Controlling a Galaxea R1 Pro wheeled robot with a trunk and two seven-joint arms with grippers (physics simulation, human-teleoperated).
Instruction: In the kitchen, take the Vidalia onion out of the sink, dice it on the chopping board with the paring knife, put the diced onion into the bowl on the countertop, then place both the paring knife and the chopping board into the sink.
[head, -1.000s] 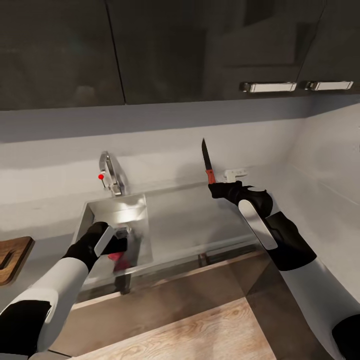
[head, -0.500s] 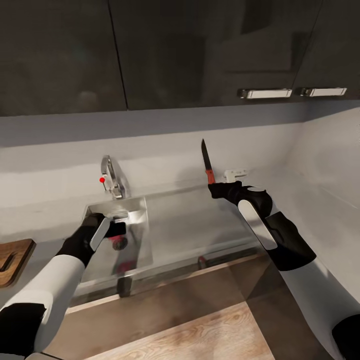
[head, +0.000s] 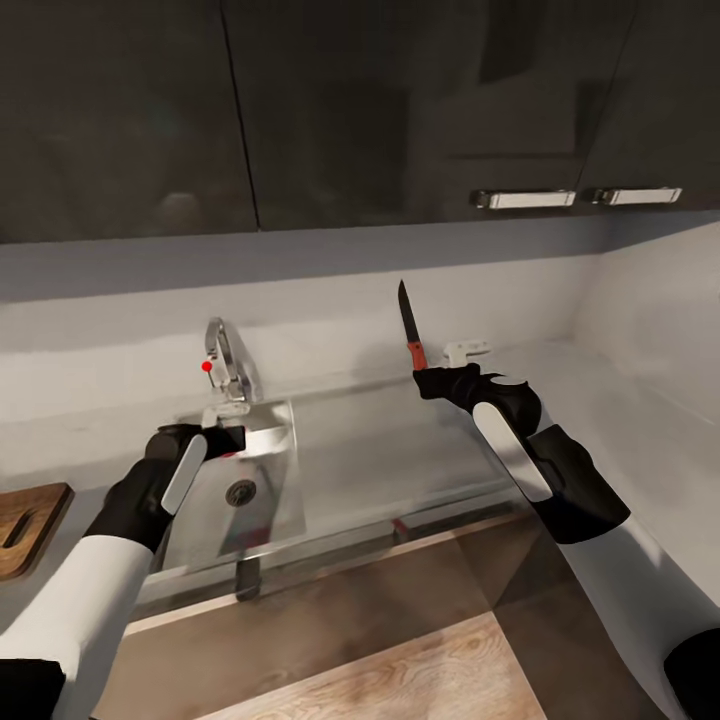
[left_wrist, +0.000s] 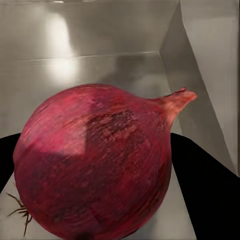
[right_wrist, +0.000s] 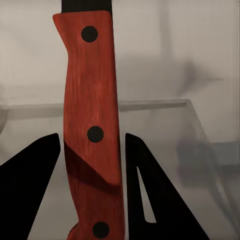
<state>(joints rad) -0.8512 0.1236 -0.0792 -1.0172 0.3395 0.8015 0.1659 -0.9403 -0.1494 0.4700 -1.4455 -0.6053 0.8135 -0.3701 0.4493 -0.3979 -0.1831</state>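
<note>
Left pincer (head: 228, 440) grips onion (left_wrist: 95, 162) above sink (head: 275, 500); right pincer (head: 432, 380) clamps paring knife (head: 408, 325), blade up. Clear basin rim, carry to chopping board (head: 25, 525).

Red onion (left_wrist: 95, 165) gripped; knife (head: 409, 328) upright.

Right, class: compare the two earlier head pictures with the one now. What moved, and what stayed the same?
The left gripper, shut on the onion, has risen from low in the sink towards the tap, baring the drain. The right gripper stayed put, holding the paring knife upright, blade up. The chopping board still lies on the countertop.
</note>
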